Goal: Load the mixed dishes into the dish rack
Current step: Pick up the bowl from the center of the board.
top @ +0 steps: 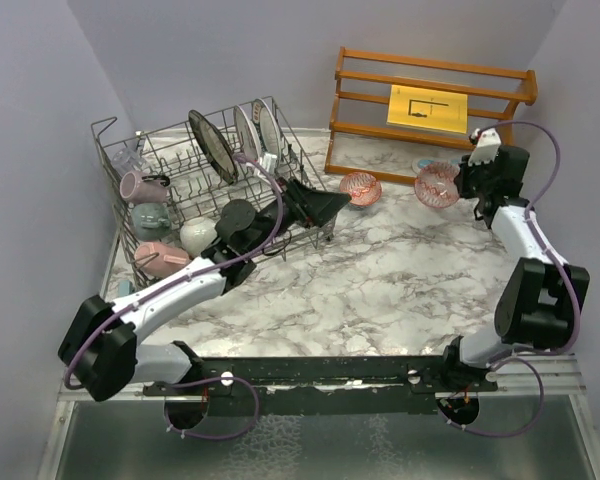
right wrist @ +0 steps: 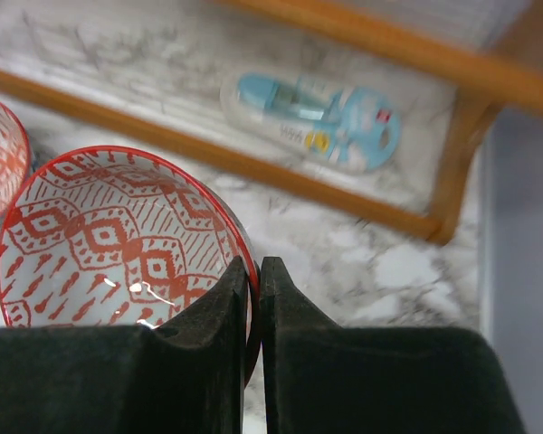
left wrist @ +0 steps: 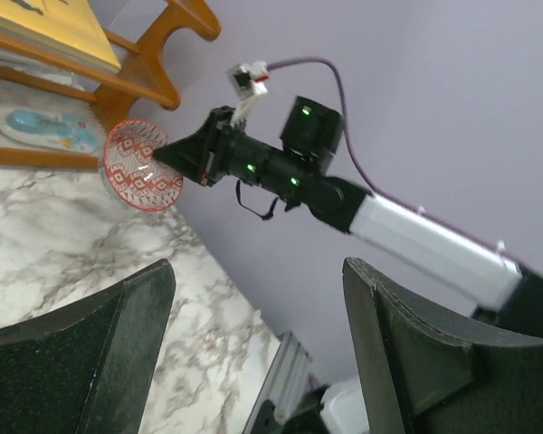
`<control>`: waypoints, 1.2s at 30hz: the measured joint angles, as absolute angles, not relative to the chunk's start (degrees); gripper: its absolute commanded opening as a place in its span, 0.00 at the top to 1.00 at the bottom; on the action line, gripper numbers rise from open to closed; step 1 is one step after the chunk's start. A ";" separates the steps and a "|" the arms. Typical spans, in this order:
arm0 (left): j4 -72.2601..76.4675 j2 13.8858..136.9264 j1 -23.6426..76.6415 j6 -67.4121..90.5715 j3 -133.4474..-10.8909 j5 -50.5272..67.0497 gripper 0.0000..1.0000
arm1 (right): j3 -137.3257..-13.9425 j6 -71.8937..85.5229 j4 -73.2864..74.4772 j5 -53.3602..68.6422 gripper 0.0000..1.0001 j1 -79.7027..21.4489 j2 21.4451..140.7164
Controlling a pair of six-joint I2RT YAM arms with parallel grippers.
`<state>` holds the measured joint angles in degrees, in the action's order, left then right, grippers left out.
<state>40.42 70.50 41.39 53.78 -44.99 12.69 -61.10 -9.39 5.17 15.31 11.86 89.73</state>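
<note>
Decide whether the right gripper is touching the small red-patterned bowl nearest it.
Touching. The right wrist view shows the right gripper pinched shut on the small red-patterned bowl, with the rim clamped between its black fingers.

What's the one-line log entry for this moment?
right tool: shut on red bowl rim | left tool: open, empty | second bowl: on table

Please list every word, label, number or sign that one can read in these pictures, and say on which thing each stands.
No text can be read with certainty.
Yellow card on the wooden shelf: black line marks only, no legible words.
Light-blue-and-white flat item: small print, too blurred to read.
Red-patterned bowl: pattern only, no text.
Plates in the dish rack: too small to tell.
</note>
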 measured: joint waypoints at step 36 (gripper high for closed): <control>15.16 104.18 53.28 105.95 -92.58 -12.29 0.26 | -44.03 -34.85 -36.03 19.25 0.99 -2.39 59.09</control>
